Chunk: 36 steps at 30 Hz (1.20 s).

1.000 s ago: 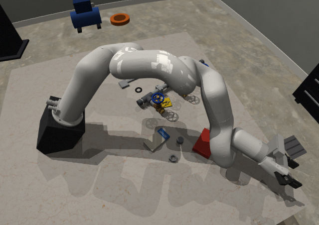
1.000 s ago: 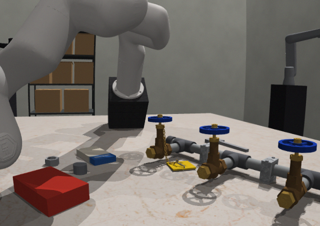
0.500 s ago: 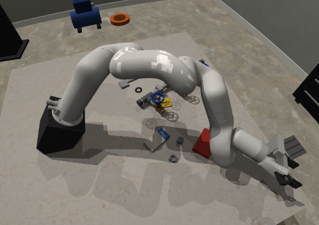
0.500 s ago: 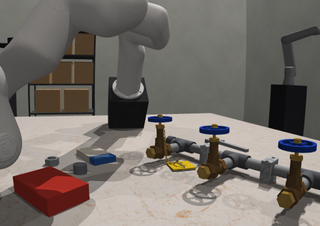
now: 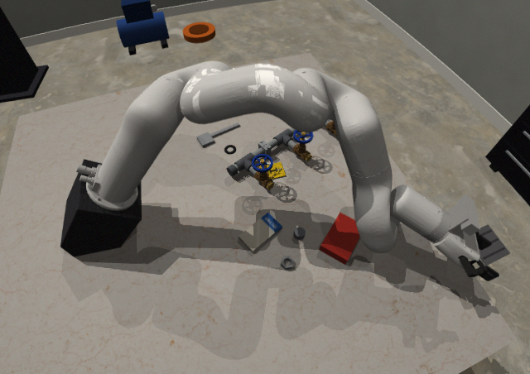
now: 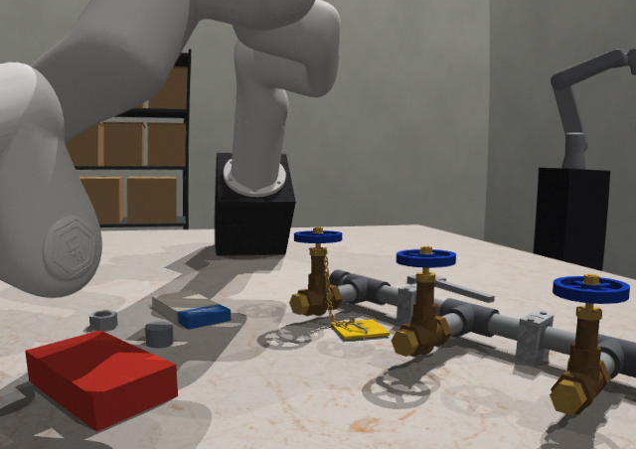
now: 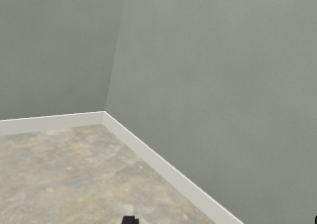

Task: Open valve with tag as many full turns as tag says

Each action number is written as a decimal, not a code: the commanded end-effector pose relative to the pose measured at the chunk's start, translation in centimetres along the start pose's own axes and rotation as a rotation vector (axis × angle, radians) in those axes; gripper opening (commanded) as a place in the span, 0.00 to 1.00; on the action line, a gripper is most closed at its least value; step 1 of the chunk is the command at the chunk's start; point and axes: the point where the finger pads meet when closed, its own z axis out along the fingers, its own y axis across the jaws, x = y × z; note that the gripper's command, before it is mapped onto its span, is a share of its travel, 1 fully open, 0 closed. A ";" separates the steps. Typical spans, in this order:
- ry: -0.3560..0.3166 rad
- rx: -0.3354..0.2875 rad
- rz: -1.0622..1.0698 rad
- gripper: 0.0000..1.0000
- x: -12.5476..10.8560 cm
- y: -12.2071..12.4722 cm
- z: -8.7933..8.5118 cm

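Three brass valves with blue handwheels stand on a grey pipe (image 6: 477, 318). The left valve (image 6: 317, 274) (image 5: 262, 165) has a chain running down to a yellow tag (image 6: 359, 328) (image 5: 277, 172) lying flat on the table. The middle valve (image 6: 425, 300) (image 5: 300, 141) and the right valve (image 6: 587, 331) carry no tag; in the top view the third valve (image 5: 330, 126) is mostly hidden by the arm. My gripper (image 5: 481, 269) is open and empty, far to the right of the valves near the table edge. The wrist view shows only floor and wall; the tag's writing is too small to read.
A red block (image 5: 341, 237) (image 6: 99, 377), a blue-ended book (image 6: 191, 308), a nut (image 6: 102, 319) and a grey cap (image 6: 158, 334) lie in front of the valves. A grey tool (image 5: 216, 135) and a black ring (image 5: 230, 146) lie behind the pipe. A grey slatted grate lies on the floor below my gripper.
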 end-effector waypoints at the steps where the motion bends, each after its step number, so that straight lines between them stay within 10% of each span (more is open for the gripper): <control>1: -0.111 0.120 0.021 1.00 1.4 -6.5 -2.3; 4: -0.133 0.142 0.023 1.00 1.6 -7.8 -3.0; 19: -0.465 0.421 -0.007 1.00 2.6 -21.7 -17.5; 36: -0.577 0.494 -0.042 1.00 2.1 -24.1 -24.0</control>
